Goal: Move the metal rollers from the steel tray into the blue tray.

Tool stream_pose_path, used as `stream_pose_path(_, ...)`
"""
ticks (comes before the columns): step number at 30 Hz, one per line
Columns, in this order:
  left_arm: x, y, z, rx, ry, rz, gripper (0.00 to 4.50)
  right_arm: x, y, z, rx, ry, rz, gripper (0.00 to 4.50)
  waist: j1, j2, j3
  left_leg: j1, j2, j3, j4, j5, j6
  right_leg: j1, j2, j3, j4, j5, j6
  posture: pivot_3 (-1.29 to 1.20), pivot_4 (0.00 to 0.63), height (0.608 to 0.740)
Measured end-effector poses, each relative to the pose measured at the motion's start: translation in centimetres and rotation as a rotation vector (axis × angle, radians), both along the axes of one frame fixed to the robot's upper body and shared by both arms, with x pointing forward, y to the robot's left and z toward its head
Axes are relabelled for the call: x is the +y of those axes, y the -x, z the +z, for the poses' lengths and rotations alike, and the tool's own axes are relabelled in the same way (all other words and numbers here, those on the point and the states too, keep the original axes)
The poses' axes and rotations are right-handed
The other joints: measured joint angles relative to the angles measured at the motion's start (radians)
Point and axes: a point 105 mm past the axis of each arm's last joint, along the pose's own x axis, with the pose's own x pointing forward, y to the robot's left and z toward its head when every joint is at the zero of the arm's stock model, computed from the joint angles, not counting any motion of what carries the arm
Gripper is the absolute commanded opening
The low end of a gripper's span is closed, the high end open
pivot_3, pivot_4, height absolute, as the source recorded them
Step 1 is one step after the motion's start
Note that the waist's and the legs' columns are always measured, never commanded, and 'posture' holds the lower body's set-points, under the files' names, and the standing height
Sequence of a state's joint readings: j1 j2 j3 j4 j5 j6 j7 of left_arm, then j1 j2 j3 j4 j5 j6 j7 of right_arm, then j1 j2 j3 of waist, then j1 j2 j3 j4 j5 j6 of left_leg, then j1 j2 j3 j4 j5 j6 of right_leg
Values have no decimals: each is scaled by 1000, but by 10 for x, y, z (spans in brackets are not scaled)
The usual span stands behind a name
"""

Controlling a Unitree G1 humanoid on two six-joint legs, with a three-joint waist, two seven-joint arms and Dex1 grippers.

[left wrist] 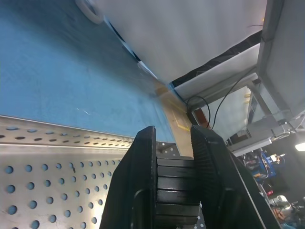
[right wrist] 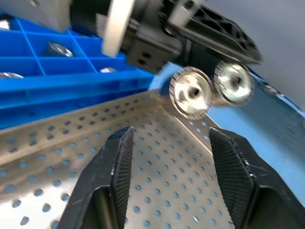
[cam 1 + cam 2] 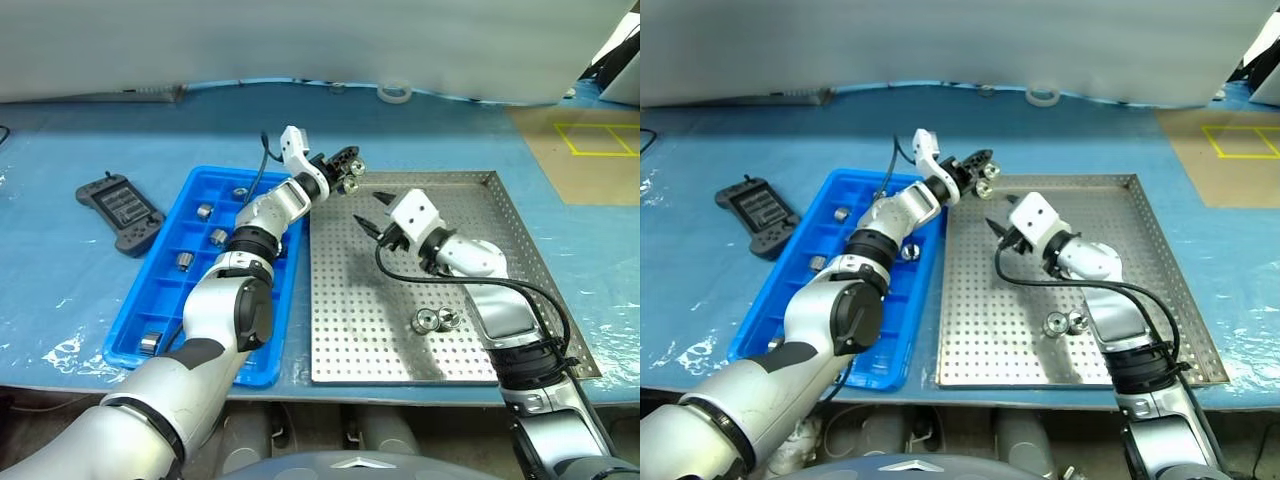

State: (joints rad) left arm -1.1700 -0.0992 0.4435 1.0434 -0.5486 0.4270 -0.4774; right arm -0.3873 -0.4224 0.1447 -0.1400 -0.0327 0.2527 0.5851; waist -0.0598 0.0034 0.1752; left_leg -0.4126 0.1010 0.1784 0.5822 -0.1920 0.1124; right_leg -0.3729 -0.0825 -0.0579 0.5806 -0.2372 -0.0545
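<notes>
The metal rollers [image 3: 436, 320] are seen in three places. Two lie side by side, touching, on the perforated floor of the steel tray [image 3: 520, 225], right of centre in the lower half of the left eye view. Several more sit in separate compartments of the blue tray [image 3: 165, 250], which lies left of the steel tray, their long edges just beside each other. Two further rollers [image 2: 209, 88] are seen pinched side by side in the left gripper [image 3: 347, 172], just above the centre of the frame, over the steel tray's upper left corner; its fingers are closed on them.

The right gripper [image 3: 370, 212] is seen just below and right of the left one, over the upper left part of the steel tray. Its black fingers [image 2: 116, 162] are spread apart with nothing between them, pointed toward the two held rollers without touching them.

A dark handheld controller [image 3: 120, 210] lies on the blue table cover [image 3: 60, 290] at the left of the frame, apart from the blue tray. A roll of tape [image 3: 394, 93] rests at the top centre.
</notes>
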Motion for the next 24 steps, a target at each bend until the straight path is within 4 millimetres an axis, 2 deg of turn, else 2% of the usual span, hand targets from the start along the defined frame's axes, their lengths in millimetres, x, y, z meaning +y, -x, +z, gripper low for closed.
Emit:
stream_pose_path(6,-20,9,0,1,2,-72,745,8,-8,19,-73,10,-2,2545,-1,0,0,0,0,0,0,0,0,0,0,0,0,0,0,-340,150,740)
stream_pose_path(9,-27,11,5,-13,-2,-91,745,10,-9,18,-85,20,-11,2545,-5,0,0,0,0,1,0,0,0,-1,0,0,0,0,0,-348,150,740)
stream_pose_path(18,-29,12,9,-15,-2,-98,745,9,-9,20,-116,35,-30,2545,-7,0,0,0,0,1,-1,0,0,-1,0,0,0,0,0,-356,150,740)
stream_pose_path(24,-30,12,17,-17,24,-107,745,7,-12,25,-211,71,-68,2545,-8,0,0,0,0,1,-1,0,-1,-1,0,1,0,0,0,-353,150,740)
